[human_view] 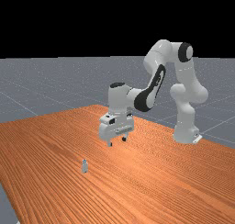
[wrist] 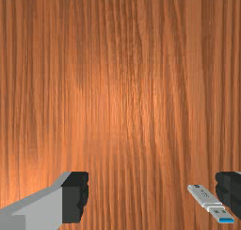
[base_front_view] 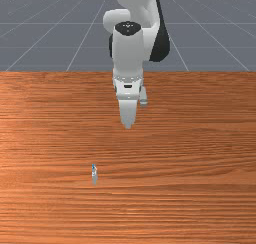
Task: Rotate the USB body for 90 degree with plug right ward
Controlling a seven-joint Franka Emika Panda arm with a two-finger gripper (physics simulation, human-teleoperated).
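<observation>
The gripper (human_view: 117, 142) hangs above the table in the far view, open, nothing between its fingers. In the front view a small white-grey USB stick (base_front_view: 94, 173) lies left of the hand and nearer the camera. Its blue-tipped plug end points toward the arm's side. The USB stick (human_view: 84, 166) is left of and below the hand in the far view. In the wrist view the gripper (wrist: 152, 196) has its black fingertips wide apart. There the USB stick (wrist: 204, 197) appears beside one fingertip, its blue plug end partly past it, down on the table.
The orange-brown wood table (base_front_view: 175, 153) extends around the stick on all sides. Its far edge runs behind the hand in the front view. The arm's base (human_view: 185, 133) stands at the far view's right.
</observation>
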